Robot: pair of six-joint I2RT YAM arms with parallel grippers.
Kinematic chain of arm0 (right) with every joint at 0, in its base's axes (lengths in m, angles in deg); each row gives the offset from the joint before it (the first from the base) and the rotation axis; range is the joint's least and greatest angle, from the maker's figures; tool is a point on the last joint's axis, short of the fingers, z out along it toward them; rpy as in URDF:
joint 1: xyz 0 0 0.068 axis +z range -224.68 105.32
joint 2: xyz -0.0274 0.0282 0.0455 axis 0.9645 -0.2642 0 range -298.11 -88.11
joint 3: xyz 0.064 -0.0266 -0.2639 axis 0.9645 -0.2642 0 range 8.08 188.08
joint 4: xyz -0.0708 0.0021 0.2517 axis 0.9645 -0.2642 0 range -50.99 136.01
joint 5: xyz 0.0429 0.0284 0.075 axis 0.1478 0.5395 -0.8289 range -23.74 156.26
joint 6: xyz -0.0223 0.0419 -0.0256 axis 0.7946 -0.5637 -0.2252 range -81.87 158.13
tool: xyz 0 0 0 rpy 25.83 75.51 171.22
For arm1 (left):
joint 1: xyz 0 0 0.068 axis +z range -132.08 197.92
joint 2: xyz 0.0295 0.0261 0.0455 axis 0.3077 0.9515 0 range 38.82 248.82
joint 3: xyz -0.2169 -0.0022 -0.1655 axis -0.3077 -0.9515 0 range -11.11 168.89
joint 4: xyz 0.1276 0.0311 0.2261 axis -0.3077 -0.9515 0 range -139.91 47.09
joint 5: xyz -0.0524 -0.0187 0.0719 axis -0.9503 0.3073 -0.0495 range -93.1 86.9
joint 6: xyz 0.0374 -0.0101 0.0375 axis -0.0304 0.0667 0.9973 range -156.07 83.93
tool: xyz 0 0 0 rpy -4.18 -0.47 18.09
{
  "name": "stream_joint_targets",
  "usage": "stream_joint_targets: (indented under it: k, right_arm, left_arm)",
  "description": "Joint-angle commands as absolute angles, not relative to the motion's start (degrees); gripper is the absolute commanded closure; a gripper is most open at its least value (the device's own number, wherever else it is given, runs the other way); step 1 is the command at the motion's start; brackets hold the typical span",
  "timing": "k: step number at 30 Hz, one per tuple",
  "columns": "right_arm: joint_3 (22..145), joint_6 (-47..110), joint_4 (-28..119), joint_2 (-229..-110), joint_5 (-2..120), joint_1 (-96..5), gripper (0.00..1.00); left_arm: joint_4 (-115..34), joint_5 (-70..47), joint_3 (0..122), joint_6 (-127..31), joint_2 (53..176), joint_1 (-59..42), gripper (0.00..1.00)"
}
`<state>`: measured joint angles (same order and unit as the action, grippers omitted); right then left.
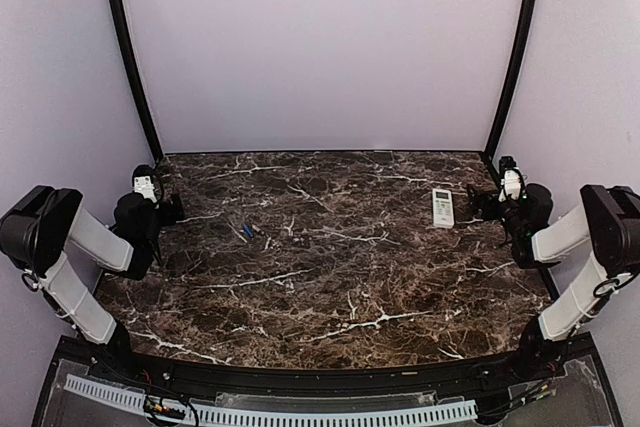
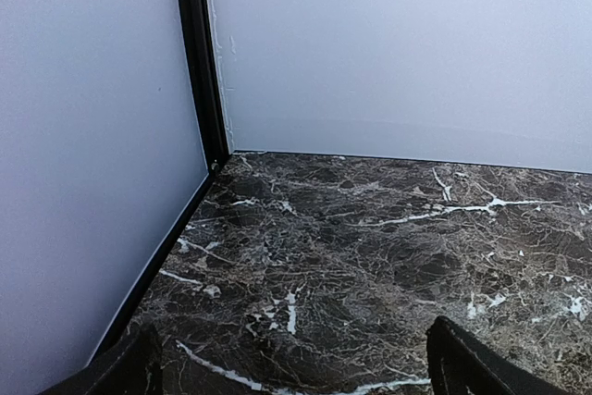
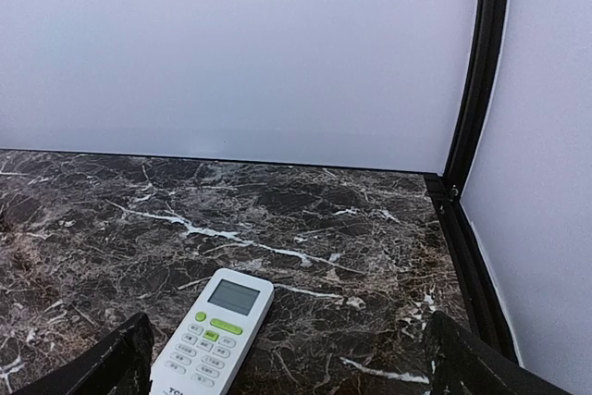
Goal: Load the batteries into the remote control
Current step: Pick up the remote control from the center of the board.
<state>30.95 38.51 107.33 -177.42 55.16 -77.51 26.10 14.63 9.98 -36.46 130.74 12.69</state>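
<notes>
Pale lilac walls (image 1: 320,47) enclose a dark marble-patterned table (image 1: 330,287) where we find the job not yet begun. The remote control (image 1: 442,207) lies face up toward the far right, and the batteries (image 1: 246,230) – a blue one and a dark one, close together – rest left of centre, well apart from it. Both arms sit back at the table's sides. The left gripper (image 2: 291,381) and the right gripper (image 3: 296,367) each show fingers spread wide, holding nothing.

We judge this the opening step. With the handset's display up, its back is hidden, so the next move likely calls for the right arm to take the remote and turn it over while the left reaches in for a battery.

Only the overhead view shows the batteries; the left wrist camera sees bare marble and a corner post (image 2: 199,53). The right wrist camera alone gives us the remote's screen and green buttons, just ahead of its left finger – detail lost from above.
</notes>
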Motion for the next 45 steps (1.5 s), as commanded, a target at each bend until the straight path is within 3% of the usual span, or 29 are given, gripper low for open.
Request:
stream_joint_targets:
  k: [1,5,10,14,20,25,27,30,34,41,45]
  right_arm:
    - [31.4,38.6,109.1,-176.8,53.9,-78.0,0.01]
    - [32.1,36.0,105.7,-173.4,59.6,-78.0,0.01]
    - [38.9,31.5,83.9,-163.8,62.7,-78.0,0.02]
    - [45.3,26.8,66.6,-160.8,58.5,-77.6,0.01]
    - [59.5,25.3,39.9,-166.9,65.0,-72.4,0.02]
    - [66.8,24.1,30.1,-173.7,68.7,-68.5,0.02]
    - [69.2,24.1,28.5,-176.4,69.2,-66.9,0.01]
    - [73.0,24.6,25.4,-181.1,69.9,-65.0,0.01]
    - [76.6,23.7,22.7,-187.1,70.0,-64.3,0.01]
    - [80.5,22.8,18.4,-195.3,71.5,-62.3,0.02]
    - [81.8,23.0,17.2,-198.6,72.7,-62.3,0.06]
  left_arm:
    - [27.5,14.2,9.9,-35.9,130.0,13.0,0.01]
    - [27.5,14.3,10.0,-35.8,130.0,13.0,0.01]
    - [27.1,14.1,10.0,-35.8,129.9,13.1,0.01]
    - [25.3,16.7,9.9,-37.3,128.4,12.6,0.01]
    - [39.0,18.1,4.9,-32.8,129.6,9.7,0.01]
    - [49.1,19.2,0.7,-28.9,130.5,7.3,0.01]
    - [43.3,20.9,1.8,-26.7,123.2,5.4,0.01]
    - [20.0,17.0,7.6,-26.5,112.7,5.1,0.01]
    - [6.2,14.2,14.9,-27.1,103.8,4.5,0.01]
    - [-36.7,4.4,44.0,-30.3,103.8,4.3,0.01]
    - [-52.8,1.9,54.6,-27.2,107.6,3.5,0.01]
